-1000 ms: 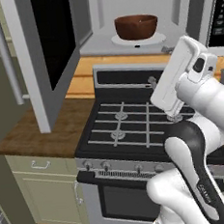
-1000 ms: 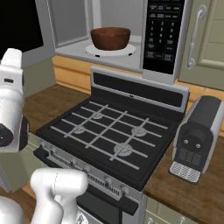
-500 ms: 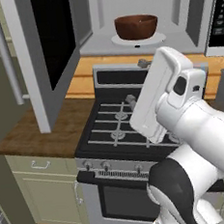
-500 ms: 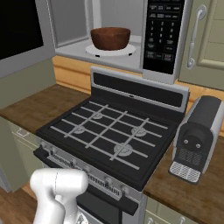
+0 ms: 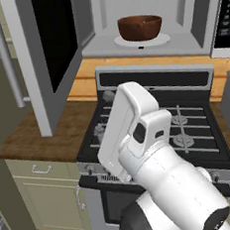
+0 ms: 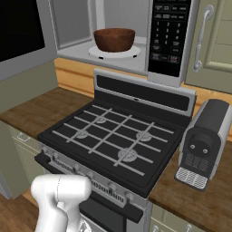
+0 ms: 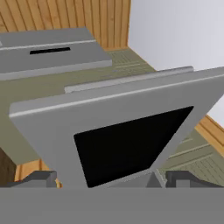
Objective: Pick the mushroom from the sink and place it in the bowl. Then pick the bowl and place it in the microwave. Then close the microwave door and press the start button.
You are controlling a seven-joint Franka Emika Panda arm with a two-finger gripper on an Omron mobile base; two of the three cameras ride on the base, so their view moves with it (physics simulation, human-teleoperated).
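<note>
Since the earlier frames, the arm (image 5: 139,134) has swung left and lower across the stove (image 6: 113,140), away from the microwave (image 6: 136,41). Gripper (image 7: 107,179) jaws stand fully apart and hold nothing; in the hand view the fingertips (image 7: 37,178) flank the door (image 7: 118,127). Door (image 5: 51,48) hangs open at the left, black glass in a grey frame, with its bar handle (image 5: 4,53). Bowl (image 5: 139,27), dark reddish-brown and thick-rimmed, sits on the white turntable (image 5: 142,40) inside the cavity. A coffee machine (image 6: 201,145) stands on the counter (image 6: 36,108) right of the stove.
</note>
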